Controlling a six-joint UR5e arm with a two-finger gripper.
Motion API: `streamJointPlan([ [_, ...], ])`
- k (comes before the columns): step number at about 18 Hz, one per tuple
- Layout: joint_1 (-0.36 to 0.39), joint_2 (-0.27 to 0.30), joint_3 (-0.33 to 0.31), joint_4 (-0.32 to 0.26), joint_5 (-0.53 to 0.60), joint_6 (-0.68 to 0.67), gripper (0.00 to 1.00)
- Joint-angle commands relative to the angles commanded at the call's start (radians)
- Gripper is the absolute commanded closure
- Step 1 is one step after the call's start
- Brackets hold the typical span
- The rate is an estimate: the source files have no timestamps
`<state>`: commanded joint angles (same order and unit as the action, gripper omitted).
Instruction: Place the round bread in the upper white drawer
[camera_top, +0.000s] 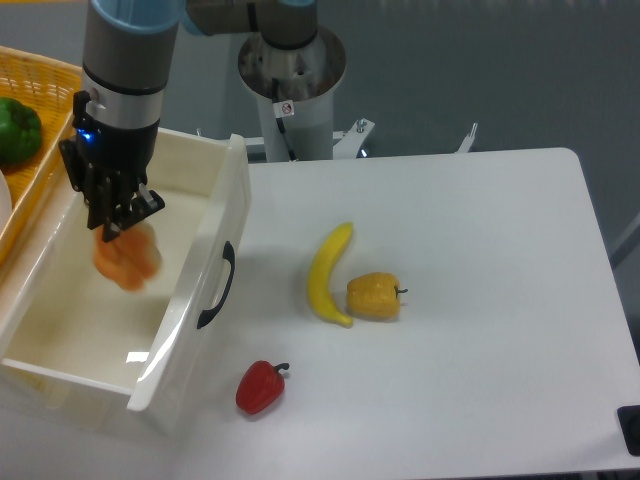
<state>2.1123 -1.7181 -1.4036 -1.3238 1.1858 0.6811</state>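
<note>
Nearest the camera, a small red bell pepper (261, 387) lies on the white table (470, 300), just beside the front corner of the large glossy white plastic drawer (190, 300) with a black curved handle (217, 286). Further back, a yellow banana (329, 272) touches a yellow bell pepper (374, 296).

The drawer stands pulled open, so its inside can take things from above. Over its middle is the round orange bread (127, 257), blurred, directly under the black two-finger gripper (112, 222) of the grey robot arm. The blur suggests it may be dropping, and the fingers have let go of it.

At the far left, an orange wicker basket (45, 80) holding a green pepper (18, 130) is cut off by the edge.
</note>
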Motion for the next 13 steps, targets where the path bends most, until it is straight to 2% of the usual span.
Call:
streamJointPlan([
  [9,0.014,-0.011,0.014,0.002,0.002,-0.018,0.0],
  [13,0.093,-0.018,0.009,-0.002,0.003,-0.014,0.0],
])
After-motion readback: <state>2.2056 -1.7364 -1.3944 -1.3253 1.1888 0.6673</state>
